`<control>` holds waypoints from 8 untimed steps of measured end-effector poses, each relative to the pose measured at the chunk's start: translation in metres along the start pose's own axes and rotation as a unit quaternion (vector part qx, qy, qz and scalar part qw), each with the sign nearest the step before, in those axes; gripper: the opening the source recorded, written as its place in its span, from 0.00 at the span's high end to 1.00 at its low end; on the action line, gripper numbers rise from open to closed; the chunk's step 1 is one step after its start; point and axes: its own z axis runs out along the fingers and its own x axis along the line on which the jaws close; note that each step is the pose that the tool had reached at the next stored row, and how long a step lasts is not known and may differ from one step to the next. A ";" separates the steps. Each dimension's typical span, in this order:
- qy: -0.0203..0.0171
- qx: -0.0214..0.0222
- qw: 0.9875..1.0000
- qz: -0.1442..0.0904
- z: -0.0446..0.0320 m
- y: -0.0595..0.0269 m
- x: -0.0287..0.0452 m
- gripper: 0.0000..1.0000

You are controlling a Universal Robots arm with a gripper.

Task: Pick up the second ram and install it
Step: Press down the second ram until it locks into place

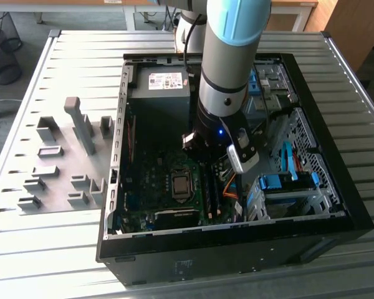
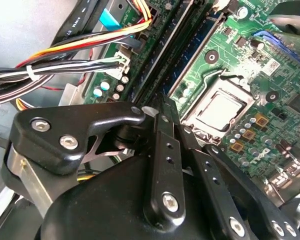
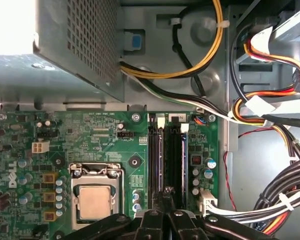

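Note:
My gripper hangs inside the open computer case, low over the green motherboard. Its black fingers are shut, tips pressed together, in both wrist views. The tips sit over the near end of two long memory slots beside the processor socket. A thin dark strip stands edge-on in each slot. The one in line with my fingertips is the second ram, upright in its slot. I cannot tell whether the tips touch its top edge. Nothing is held clear of the board.
Bundled cables run close beside the slots. The grey power supply sits at the case's back and blue drive bays on the exterior view's right. Grey fixture blocks stand on the slatted table outside the case.

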 end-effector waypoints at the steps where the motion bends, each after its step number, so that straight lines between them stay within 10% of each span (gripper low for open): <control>1: 0.000 0.000 1.000 0.000 0.0014 0.0001 0.0000 0.90; 8: -0.001 -0.002 1.000 0.000 -0.0049 0.0005 0.0000 0.90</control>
